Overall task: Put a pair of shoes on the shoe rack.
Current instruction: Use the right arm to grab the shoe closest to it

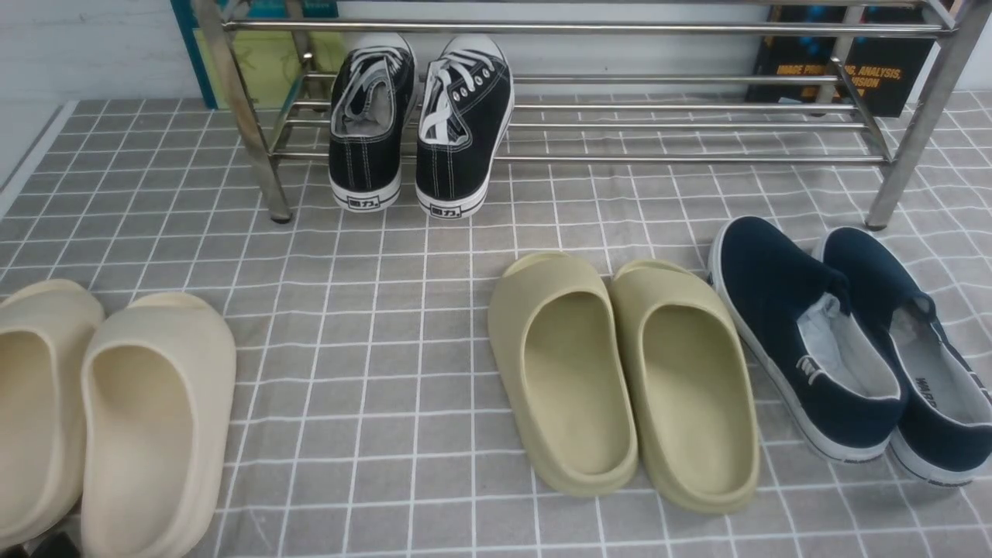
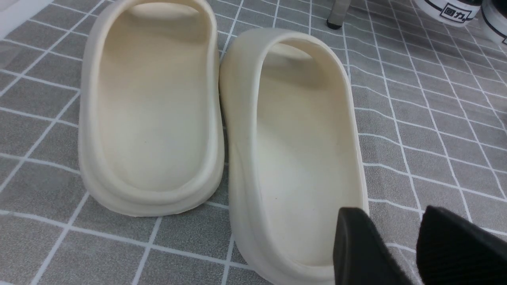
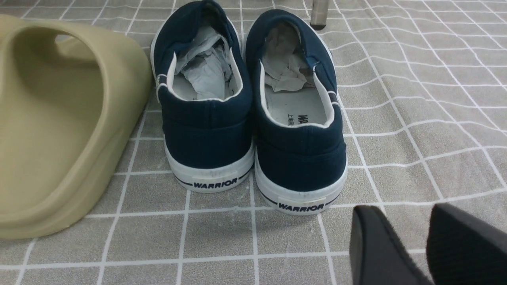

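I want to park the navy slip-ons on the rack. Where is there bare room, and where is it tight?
Free: lower bars of the shoe rack, from the black sneakers to its right legs; also the cloth between cream slippers and olive slippers. Tight: navy slip-ons sit close beside the olive pair.

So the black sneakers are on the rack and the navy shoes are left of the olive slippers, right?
No: the front view shows the navy shoes right of the olive slippers. The black sneakers are on the rack, as you said.

Touching cream slippers (image 2: pixel 301 150), checked cloth (image 2: pixel 435 138), end effector (image 2: pixel 392 215)
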`<action>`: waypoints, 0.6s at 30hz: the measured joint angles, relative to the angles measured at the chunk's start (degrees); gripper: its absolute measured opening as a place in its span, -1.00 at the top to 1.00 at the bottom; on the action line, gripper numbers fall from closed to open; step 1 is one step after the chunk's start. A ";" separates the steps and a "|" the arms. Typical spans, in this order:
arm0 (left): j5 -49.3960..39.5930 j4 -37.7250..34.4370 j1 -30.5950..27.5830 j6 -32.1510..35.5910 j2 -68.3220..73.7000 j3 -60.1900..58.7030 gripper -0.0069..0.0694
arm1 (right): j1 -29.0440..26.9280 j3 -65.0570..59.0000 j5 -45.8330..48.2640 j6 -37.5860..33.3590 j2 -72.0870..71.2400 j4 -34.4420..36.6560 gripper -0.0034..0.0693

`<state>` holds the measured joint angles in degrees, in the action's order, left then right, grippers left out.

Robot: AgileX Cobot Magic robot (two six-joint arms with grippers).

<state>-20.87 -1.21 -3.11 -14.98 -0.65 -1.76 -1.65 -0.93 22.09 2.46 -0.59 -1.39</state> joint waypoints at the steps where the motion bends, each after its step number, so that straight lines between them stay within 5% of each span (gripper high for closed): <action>1: 0.00 0.00 0.00 0.00 0.00 0.00 0.19 | 0.00 0.00 0.00 0.00 0.00 0.00 0.25; 18: 0.00 0.00 0.00 0.00 0.00 0.00 0.19 | 0.00 0.00 0.00 0.05 0.00 3.82 0.25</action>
<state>-20.87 -1.21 -3.11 -14.98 -0.65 -1.76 -1.65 -0.93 22.09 2.51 -0.59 2.43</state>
